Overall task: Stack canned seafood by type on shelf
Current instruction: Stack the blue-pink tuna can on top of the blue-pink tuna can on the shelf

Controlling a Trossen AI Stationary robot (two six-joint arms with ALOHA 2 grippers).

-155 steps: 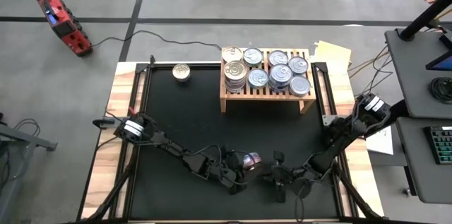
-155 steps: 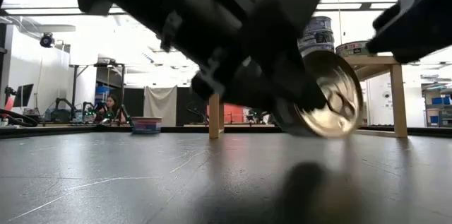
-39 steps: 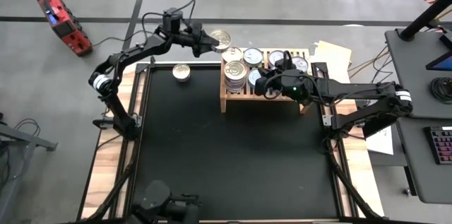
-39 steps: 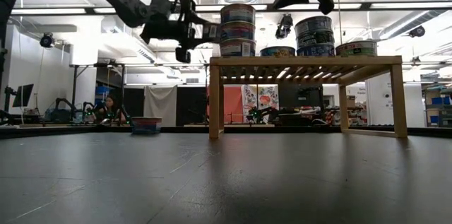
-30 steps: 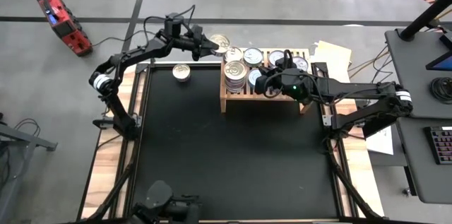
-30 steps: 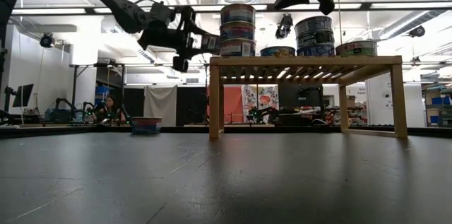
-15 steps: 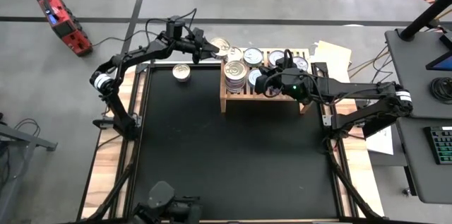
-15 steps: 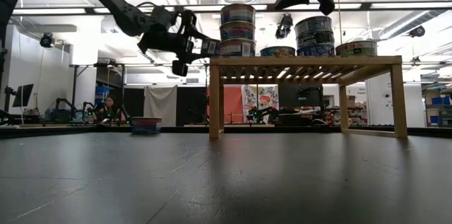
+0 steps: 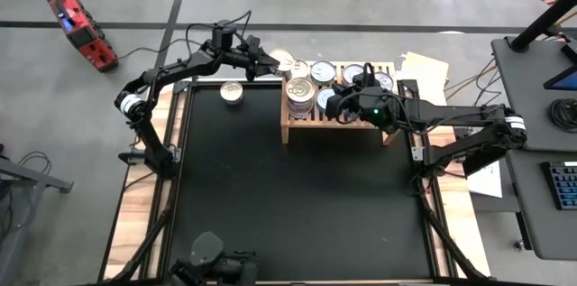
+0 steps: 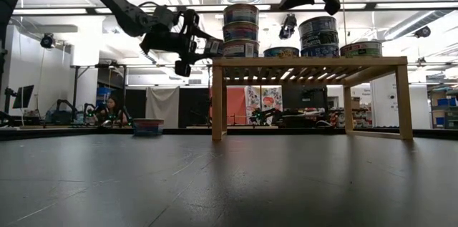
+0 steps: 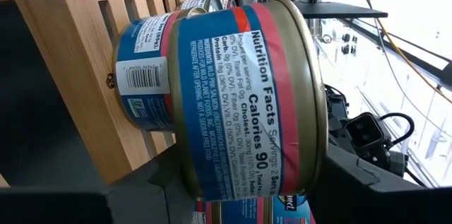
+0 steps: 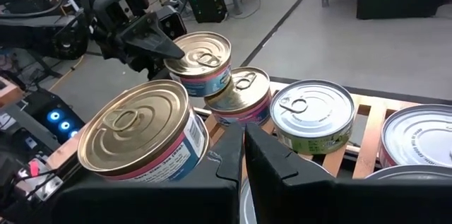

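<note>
I've brought the left pincer [image 9: 261,63] to the shelf's [image 9: 341,120] back corner so its red-banded can [image 11: 244,100] goes on a matching one, keeping types together. The can sits between its fingers, over a red-labelled can [image 12: 238,97] on the slats; whether they grip or have let go, I can't tell. My right pincer [image 9: 335,106] hovers clenched and empty over the stacks beside it.

The tins [image 12: 138,139] had shiny ribbed metal lids and glossy printed paper labels. The shelf [image 9: 340,120] was pale, smooth, matt wood with slats. The mat [image 9: 288,205] looked black and matt, faintly sheened. The table [image 9: 150,142] edge showed bare light wood.
</note>
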